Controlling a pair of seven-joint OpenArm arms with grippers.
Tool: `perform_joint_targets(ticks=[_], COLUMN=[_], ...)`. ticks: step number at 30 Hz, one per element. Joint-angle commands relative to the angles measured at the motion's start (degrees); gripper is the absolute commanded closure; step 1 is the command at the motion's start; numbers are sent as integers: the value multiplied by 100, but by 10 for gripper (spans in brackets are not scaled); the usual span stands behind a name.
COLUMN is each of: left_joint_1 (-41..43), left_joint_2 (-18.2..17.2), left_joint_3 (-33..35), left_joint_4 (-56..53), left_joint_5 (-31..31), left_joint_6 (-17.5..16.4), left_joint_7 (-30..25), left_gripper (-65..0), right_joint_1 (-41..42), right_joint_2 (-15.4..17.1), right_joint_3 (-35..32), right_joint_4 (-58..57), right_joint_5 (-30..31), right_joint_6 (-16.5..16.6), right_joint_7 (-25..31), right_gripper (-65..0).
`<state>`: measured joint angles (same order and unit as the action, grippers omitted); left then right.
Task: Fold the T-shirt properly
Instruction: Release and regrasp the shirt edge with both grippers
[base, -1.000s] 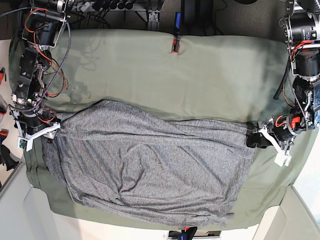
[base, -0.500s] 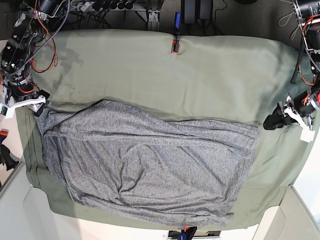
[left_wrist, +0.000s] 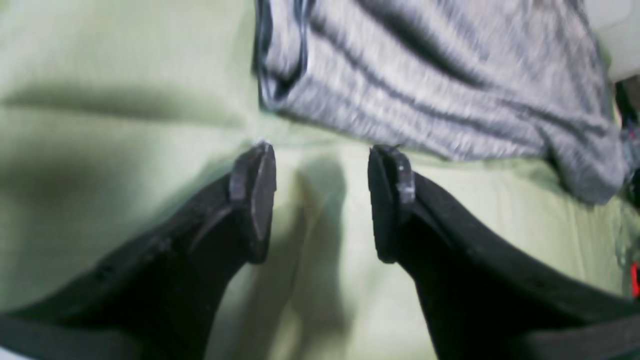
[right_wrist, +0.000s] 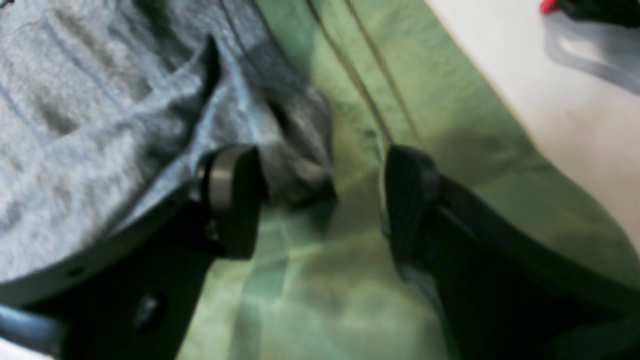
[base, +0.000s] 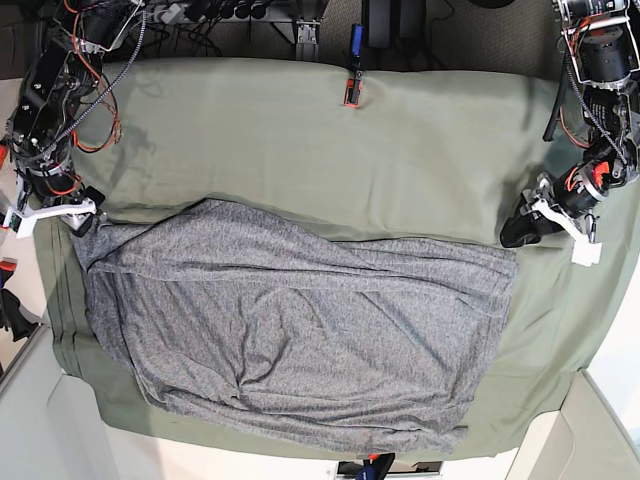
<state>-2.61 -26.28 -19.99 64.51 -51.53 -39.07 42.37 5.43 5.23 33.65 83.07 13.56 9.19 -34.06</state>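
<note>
One shirt (base: 300, 330) lies spread across the near half of the cloth (base: 300, 140), wrinkled, with long creases running across it and a bunched fold near its near edge. We see its far edge slant from the base view's left toward the middle, then run roughly level to the right. Its lower hem reaches close to the cloth's near edge.

Our right gripper (base: 80, 220) sits at the shirt's far corner on the base view's left. From the right wrist camera, that gripper (right_wrist: 320, 200) stands wide apart, one finger (right_wrist: 232, 200) against a bunched fold of the shirt (right_wrist: 100, 100), the other over bare cloth (right_wrist: 350, 280). A lump of grey fabric sits in the gap near the first finger, but the jaws are not closed on it and nothing is held.

Our left gripper (base: 520, 232) rests at the base view's right, just off the shirt's far corner there. From the left wrist camera, the gripper (left_wrist: 320, 200) is likewise spread, with only cloth (left_wrist: 125, 125) between its fingers (left_wrist: 255, 200); the shirt (left_wrist: 425, 75) lies just beyond the fingertips, apart from them, its edge rolled and striped with folds.

At the cloth's far edge, a small clip (base: 350, 92) sits near the middle.
</note>
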Motion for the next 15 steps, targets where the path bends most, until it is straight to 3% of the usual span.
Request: perform_joint_targets(ticks=[1,7,15], left_joint_1=[-151,-442,-970], left_joint_2=[-24,264,297], left_joint_3=[-28,-11,498], left_joint_4=[94,52,-667], left_joint_5=[-50,382,1224], left_joint_6=[-2,249,549], left_joint_7=[-125,-275,-1005], left_gripper=[-332,-332,-332], right_joint_1=[146,284,295], right_joint_2=[61,59,59], right_joint_3=[2,-4,-7], right_joint_4=[20,-188,-188], right_joint_5=[39,61,83], right_joint_6=[26,26,26], right_joint_7=[129,129,125], right_gripper=[-382,-382,-381])
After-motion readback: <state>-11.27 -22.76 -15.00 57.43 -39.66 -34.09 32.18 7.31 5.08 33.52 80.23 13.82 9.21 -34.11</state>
